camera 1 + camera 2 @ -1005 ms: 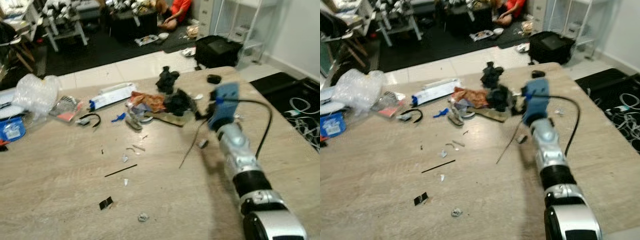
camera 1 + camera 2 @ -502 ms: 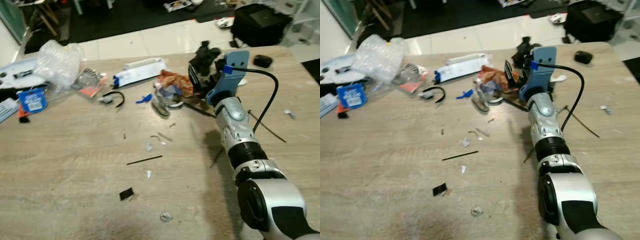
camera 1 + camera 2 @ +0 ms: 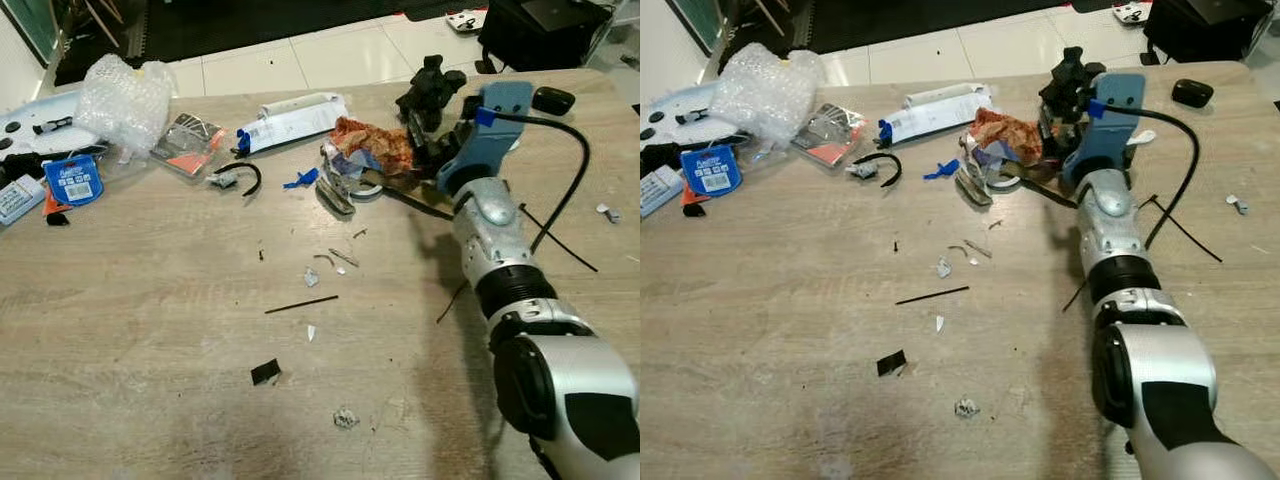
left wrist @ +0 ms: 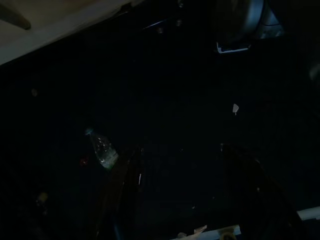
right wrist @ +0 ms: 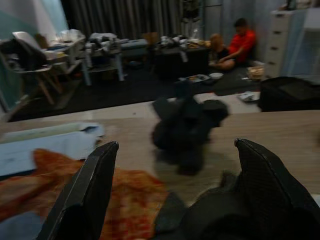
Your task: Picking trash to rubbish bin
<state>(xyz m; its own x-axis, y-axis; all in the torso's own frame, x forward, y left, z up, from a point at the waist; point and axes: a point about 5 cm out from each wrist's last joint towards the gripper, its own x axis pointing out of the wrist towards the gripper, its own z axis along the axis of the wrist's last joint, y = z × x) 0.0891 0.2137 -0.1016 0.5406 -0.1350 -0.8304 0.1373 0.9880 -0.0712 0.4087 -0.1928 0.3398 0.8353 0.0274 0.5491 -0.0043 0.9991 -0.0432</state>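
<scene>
Right tool (image 5: 175, 195), fingers spread wide, reaches over a wooden counter (image 3: 150, 330) toward the trash — an orange crumpled wrapper (image 3: 372, 145) just beside a black lumpy object (image 3: 428, 88).

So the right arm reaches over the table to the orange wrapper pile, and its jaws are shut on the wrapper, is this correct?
Not quite. The right gripper does reach toward the orange wrapper on the table, but the right wrist view shows its jaws open and wide apart, holding nothing.
</scene>
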